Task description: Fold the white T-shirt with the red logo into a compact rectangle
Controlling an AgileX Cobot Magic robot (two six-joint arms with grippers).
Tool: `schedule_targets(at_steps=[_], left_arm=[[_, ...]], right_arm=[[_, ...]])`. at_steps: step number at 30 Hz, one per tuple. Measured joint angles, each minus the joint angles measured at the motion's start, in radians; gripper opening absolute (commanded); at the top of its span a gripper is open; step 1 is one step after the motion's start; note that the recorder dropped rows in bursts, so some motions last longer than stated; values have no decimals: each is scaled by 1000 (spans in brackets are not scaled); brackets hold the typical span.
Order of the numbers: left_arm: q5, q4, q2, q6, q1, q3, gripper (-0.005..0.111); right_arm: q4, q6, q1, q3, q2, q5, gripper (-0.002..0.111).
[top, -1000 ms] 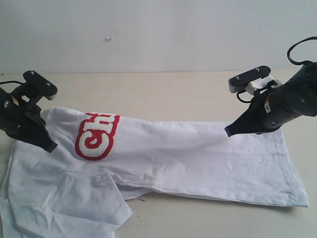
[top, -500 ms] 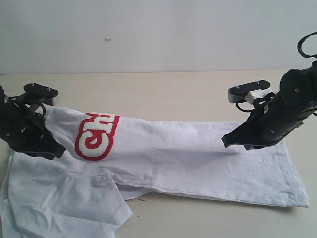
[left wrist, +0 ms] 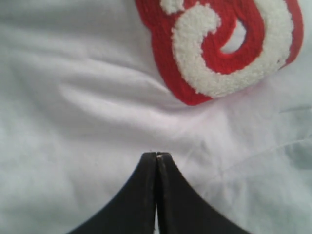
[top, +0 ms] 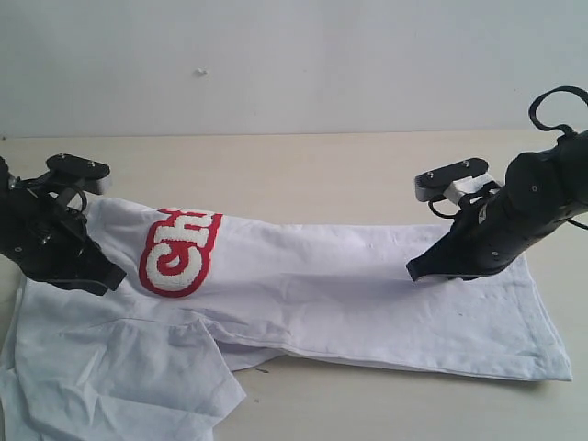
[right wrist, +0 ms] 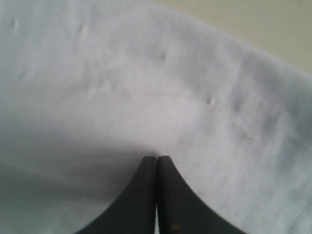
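The white T-shirt (top: pixel 349 285) lies on the table as a long band running left to right, folded lengthwise. Only the first letters of the red logo (top: pixel 179 253) show at its left part; the rest is folded under. My left gripper (top: pixel 110 280) is shut, its tips low over the cloth just left of the logo (left wrist: pixel 219 53). No fabric shows between its fingers (left wrist: pixel 156 154). My right gripper (top: pixel 413 273) is also shut, tip down on or just above the shirt's right half (right wrist: pixel 122 87), with nothing pinched (right wrist: pixel 157 157). Collar and tag are hidden.
A loose sleeve flap (top: pixel 129 377) spreads at the front left, near the table's front edge. The beige table (top: pixel 303 175) runs bare behind the shirt up to a white wall. The hem (top: pixel 542 354) lies at the far right.
The left gripper has shifted right toward the logo. The right gripper has come down and slightly left onto the shirt. The shirt itself has not moved.
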Motion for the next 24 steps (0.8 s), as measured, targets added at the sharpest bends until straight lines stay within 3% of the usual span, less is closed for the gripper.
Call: schedule_targets(at_steps=[10, 19, 24], left_arm=[[17, 0, 0, 6, 0, 0, 0], [221, -45, -60, 130, -14, 0, 0], [360, -36, -166, 99, -87, 0, 0]], right_arm=[[-7, 0, 0, -73, 76, -110, 0], [-38, -5, 0, -104, 61, -88, 0], [-38, -7, 0, -104, 35, -85, 0]])
